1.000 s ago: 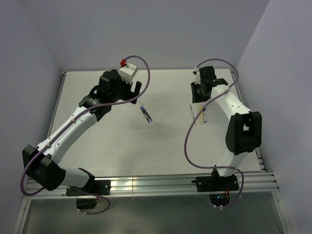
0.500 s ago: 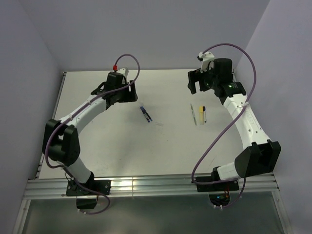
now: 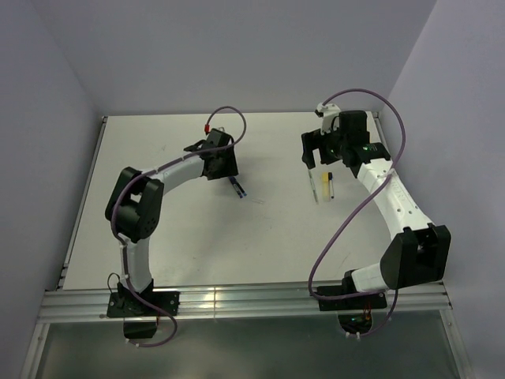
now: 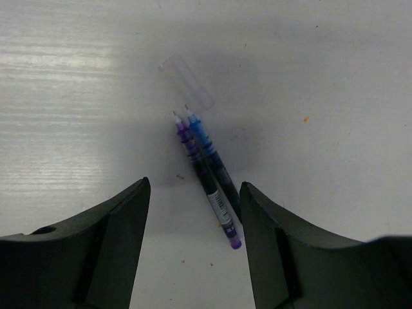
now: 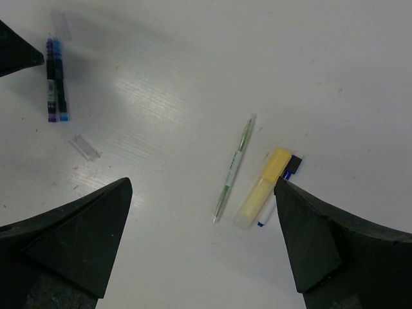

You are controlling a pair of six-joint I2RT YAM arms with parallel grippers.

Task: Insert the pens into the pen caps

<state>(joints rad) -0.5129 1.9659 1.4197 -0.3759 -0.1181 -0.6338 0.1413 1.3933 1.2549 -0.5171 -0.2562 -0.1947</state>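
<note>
Two dark pens, one purple (image 4: pixel 207 180) and one blue (image 4: pixel 205 143), lie side by side on the table with their tips bare. A clear pen cap (image 4: pixel 187 81) lies just beyond the tips. My left gripper (image 4: pixel 193 187) hangs open over the pens' rear ends and grips nothing; it shows in the top view too (image 3: pixel 229 175). To the right lie a thin green pen (image 5: pixel 233 167) and a yellow capped marker (image 5: pixel 261 190). My right gripper (image 5: pixel 203 187) stands wide open above them. A second small clear cap (image 5: pixel 85 148) lies between the two groups.
A blue-and-white marker with a black cap lies beside the yellow marker. The white table (image 3: pixel 181 229) is walled by purple panels. Purple cables (image 3: pixel 347 213) loop off both arms. The dark pens (image 3: pixel 237 188) sit mid-table.
The left arm folded in and swung right, down over the dark pens, its jaws narrowing. The right gripper opened wide and drew back from the green pen and yellow marker.
</note>
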